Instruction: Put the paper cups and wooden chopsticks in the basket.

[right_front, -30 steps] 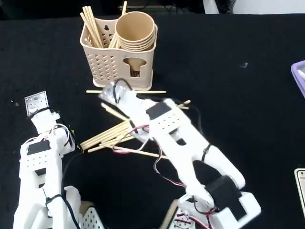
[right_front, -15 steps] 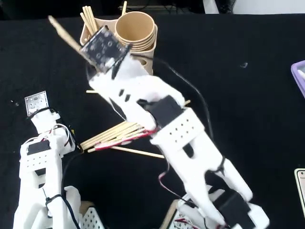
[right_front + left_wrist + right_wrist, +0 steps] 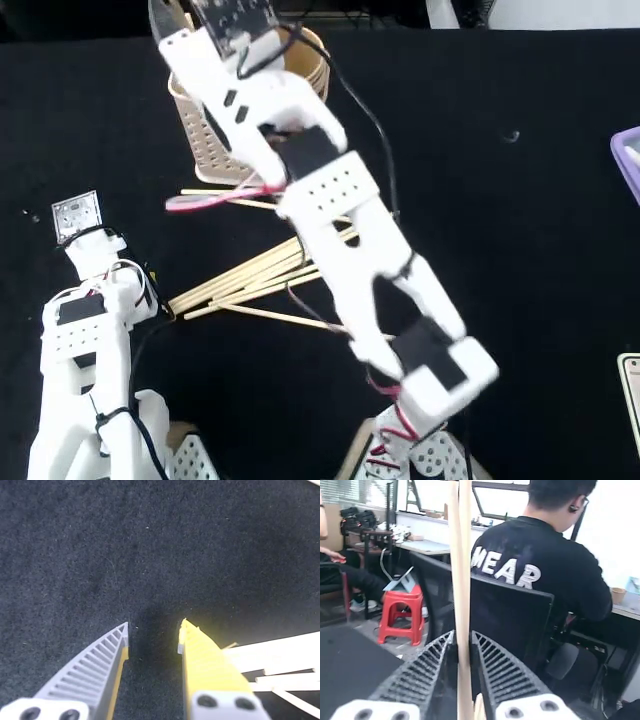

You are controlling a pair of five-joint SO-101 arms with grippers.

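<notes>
A beige perforated basket (image 3: 205, 135) stands at the back of the black table, with stacked paper cups (image 3: 316, 62) in it, partly hidden by my right arm. My right gripper (image 3: 463, 639) is shut on a wooden chopstick (image 3: 462, 575) that stands upright between its fingers. In the high view the right gripper (image 3: 178, 18) is raised above the basket. Several chopsticks (image 3: 245, 283) lie in a loose pile on the table. My left gripper (image 3: 153, 629) is open and low over the cloth, just beside the chopstick ends (image 3: 272, 660).
One chopstick (image 3: 215, 194) lies in front of the basket. A purple container (image 3: 627, 158) sits at the right edge, and another object (image 3: 631, 385) lies lower on that edge. My left arm (image 3: 85, 320) stands at the front left.
My right arm has risen from the chopstick pile and swung back over the basket with a chopstick in its gripper. The left arm has kept still.
</notes>
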